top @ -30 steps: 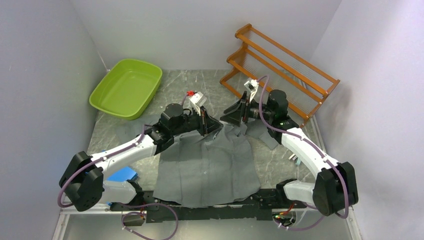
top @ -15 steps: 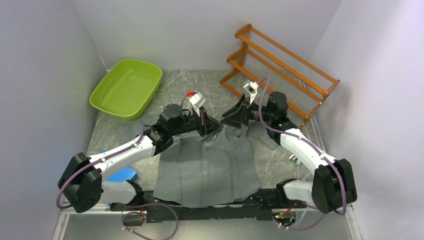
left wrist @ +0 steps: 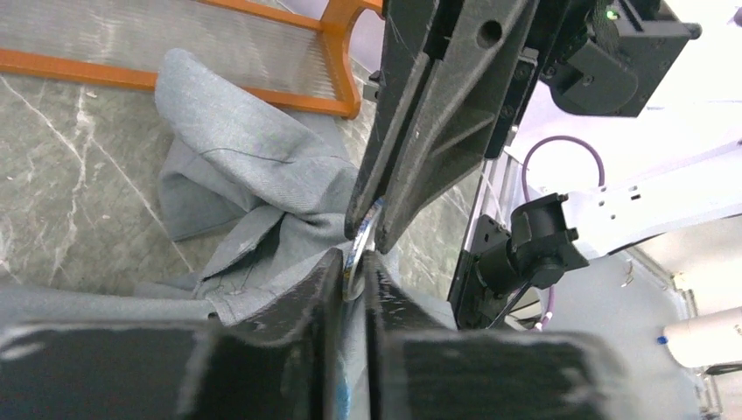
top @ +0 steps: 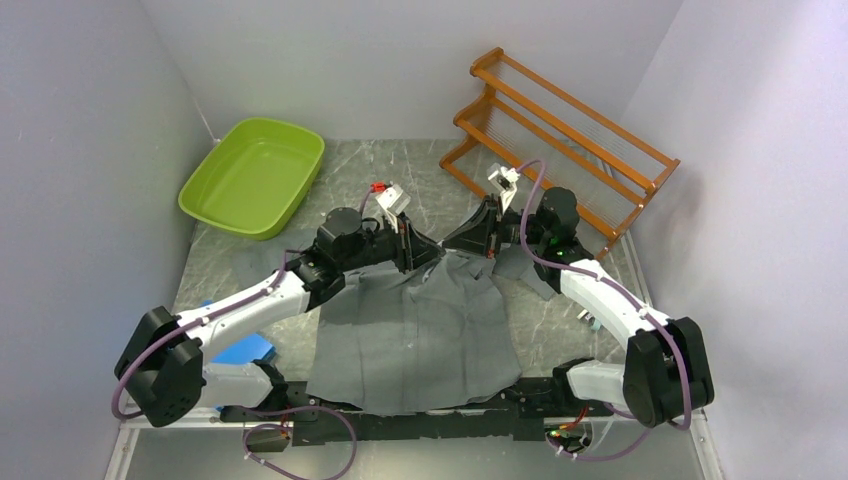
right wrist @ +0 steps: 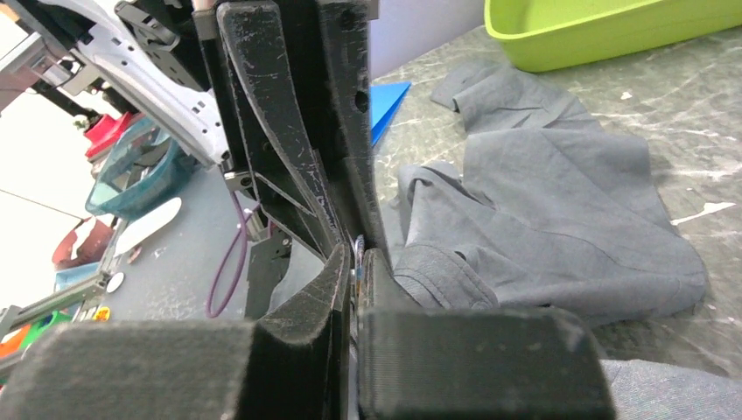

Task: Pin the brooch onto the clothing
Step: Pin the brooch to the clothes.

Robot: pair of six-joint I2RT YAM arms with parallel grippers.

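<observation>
The clothing [top: 415,330], a dark-grey shirt, is spread flat on the grey marbled table [top: 400,165] in the lower middle of the overhead view. Its collar end is rumpled towards the centre of the frame, and one sleeve is flung out to the right.

Both arms are brought together over that collar end, tip to tip. In the left wrist view the left gripper [left wrist: 350,267] is seen at the bottom centre. Its fingers are drawn almost together, with only a narrow slot left between them. The brooch [left wrist: 353,262], a small silvery loop, sits loosely in that slot. Shirt fabric is bunched just beside and behind it.

The upper end of the same loop is pinched by the right gripper [right wrist: 354,262], whose fingers are pressed fully together. In the left wrist view it is seen reaching down from the top centre.

A lime-green tray [top: 255,180] is set at the upper left of the overhead view. An orange wooden rack [left wrist: 87,68] is placed at the upper right. A flat blue object [top: 245,350] is partly covered by the left arm at the lower left.
</observation>
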